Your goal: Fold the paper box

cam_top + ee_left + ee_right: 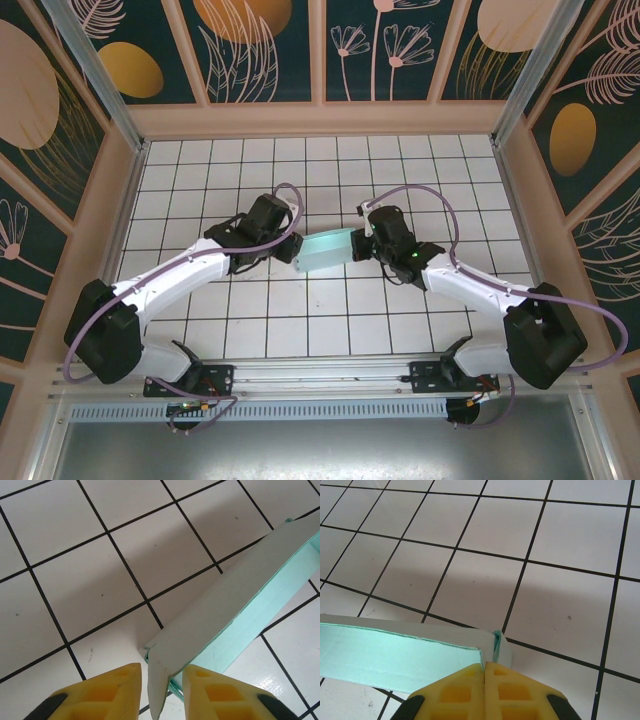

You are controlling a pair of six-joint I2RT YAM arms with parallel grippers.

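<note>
1. the paper box [325,250], pale mint card, hangs between the two arms over the middle of the tiled table [330,330], well apart from every edge; it reads as a long shallow tray, partly formed.
2. right gripper [485,666]: the yellow fingers are pressed together, pinching the upright end wall at the box's right end.
3. left gripper [162,672]: the jaws are part closed with a loose grey-white end flap [159,680] standing between them. a gap shows beside the flap, so it cannot be told whether the card is truly clamped.
4. step in hand, as judged: securing and turning in the left end flap while the right end is held fixed.
5. to do it well:
   - close on the flap squarely, near its crease, so the thin card bends along the score and not across it.
   - keep the right pinch steady as an anchor; pulling the ends apart could tear or flatten the long walls.
   - turn the flap in slowly, watching that the long side wall [235,605] stays upright.
</note>
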